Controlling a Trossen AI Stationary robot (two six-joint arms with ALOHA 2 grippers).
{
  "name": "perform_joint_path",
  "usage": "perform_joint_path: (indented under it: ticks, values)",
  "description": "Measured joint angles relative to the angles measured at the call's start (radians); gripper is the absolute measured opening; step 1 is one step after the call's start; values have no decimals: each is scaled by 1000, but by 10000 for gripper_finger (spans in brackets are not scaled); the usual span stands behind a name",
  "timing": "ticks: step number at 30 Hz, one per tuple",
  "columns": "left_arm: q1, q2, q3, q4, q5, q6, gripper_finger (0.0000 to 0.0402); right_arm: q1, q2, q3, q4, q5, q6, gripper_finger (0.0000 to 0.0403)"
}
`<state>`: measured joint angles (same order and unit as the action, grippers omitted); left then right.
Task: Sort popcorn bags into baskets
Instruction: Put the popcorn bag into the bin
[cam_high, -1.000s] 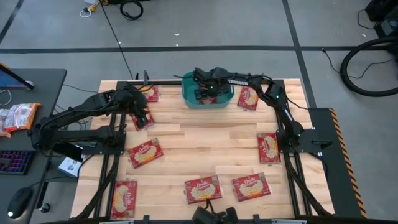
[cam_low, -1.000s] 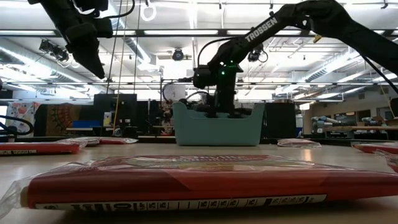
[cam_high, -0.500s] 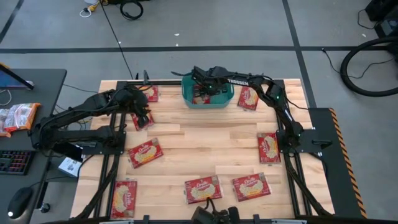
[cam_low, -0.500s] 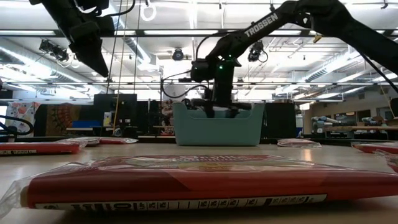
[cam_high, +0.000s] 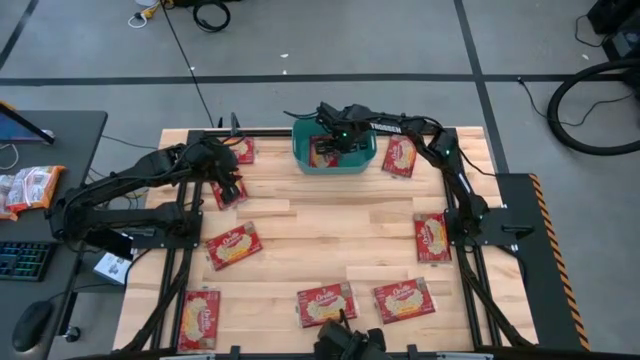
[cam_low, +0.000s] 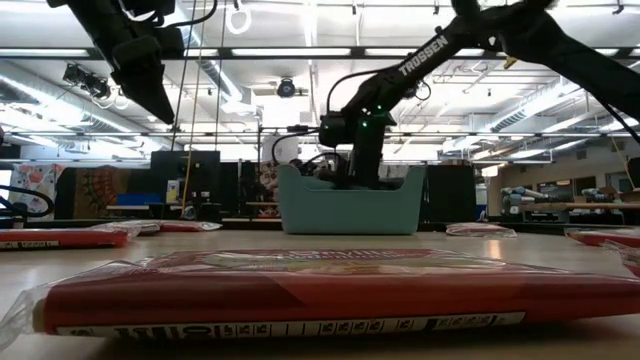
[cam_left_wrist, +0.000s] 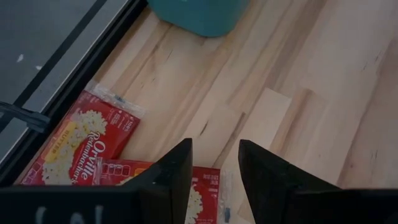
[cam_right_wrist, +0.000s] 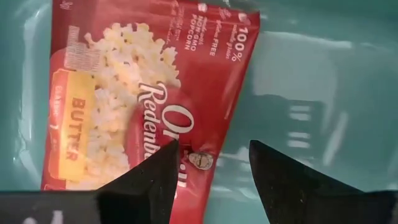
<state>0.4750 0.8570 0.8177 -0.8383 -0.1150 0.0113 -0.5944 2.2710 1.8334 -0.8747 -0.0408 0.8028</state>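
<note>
right jaws parted above binned packet (cam_right_wrist: 143, 93), basket (cam_right_wrist: 298, 74) floor partly hidden

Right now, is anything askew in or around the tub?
Slightly: the one popcorn bag in the teal tub lies at a slant against one side. The open right gripper hovers above it. Nothing looks spilled or torn.

Bright overhead light; blurred foreground
</note>
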Motion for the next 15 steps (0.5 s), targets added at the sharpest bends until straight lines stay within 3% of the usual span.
perform_joint_path:
  ticks: [8,15]
  values:
    - [0,0,0,2,-4,-7,137,15,-3,-75,237,-130,37,173]
    - [0,0,0,2,-4,-27,137,27,1,-78,326,-112,43,75]
